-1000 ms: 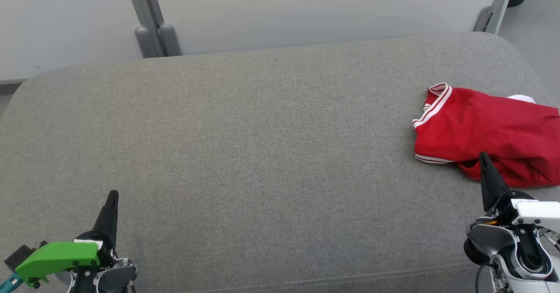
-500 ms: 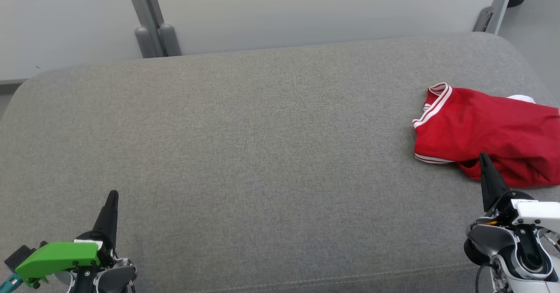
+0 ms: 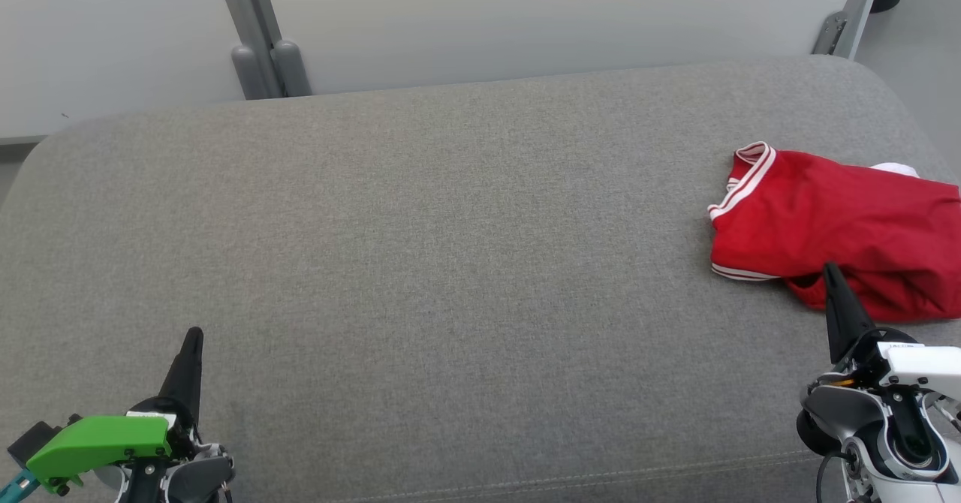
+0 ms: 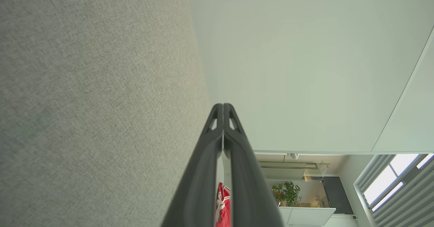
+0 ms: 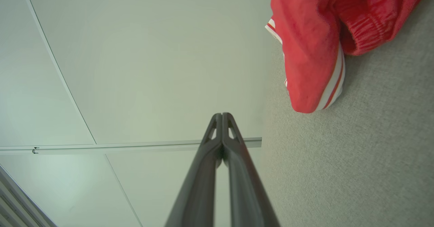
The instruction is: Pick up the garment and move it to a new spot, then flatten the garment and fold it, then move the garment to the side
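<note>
Head view puts the red garment (image 3: 833, 225) just ahead of the right jaws and slightly to their outer side, bunched on the grey cushion (image 3: 450, 263). From the left jaws it is well apart, across most of the cushion. Both pairs of jaws are pressed together, tips meeting, holding nothing. In the right wrist view the striped hem (image 5: 334, 81) and the gathered waistband (image 5: 369, 34) sit ahead and off to one side of the tips, not in line with them.

My worries from here: if I drive the right jaws forward while they are together, I expect them to shove the heap rather than take it. Its far part runs out of the head view, which I judge to be near the cushion's edge, so it could slide off. Opened and pressed down hard, the jaws may pinch the soft upholstery with the cloth. Catching a single layer would probably leave the rest trailing.
</note>
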Available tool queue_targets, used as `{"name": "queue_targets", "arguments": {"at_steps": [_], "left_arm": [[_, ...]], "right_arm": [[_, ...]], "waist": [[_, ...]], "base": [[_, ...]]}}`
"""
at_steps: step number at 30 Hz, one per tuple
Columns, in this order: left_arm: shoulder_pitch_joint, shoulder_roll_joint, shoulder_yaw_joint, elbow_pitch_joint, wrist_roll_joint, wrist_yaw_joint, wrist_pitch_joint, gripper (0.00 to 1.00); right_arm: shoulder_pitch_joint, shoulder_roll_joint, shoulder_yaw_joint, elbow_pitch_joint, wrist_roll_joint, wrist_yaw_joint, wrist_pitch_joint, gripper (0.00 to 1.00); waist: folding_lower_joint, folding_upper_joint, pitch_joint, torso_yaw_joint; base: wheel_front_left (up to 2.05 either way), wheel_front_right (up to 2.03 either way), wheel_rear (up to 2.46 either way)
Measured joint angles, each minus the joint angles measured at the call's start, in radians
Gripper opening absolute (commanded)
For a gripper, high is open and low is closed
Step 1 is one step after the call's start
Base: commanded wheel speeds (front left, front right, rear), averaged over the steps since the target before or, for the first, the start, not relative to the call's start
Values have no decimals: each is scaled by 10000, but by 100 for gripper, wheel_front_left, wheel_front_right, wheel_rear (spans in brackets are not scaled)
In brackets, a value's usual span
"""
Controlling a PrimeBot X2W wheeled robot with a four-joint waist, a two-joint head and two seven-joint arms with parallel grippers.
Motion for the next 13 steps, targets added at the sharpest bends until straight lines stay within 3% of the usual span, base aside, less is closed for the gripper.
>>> {"name": "queue_targets", "arguments": {"at_steps": [13], "left_arm": [[-2,-2,6,12,0,-2,2,0]], "right_arm": [[-3,4,-6,31,0,2,2,0]], "waist": [[0,-1,-1,0]], "base": [[0,0,0]]}}
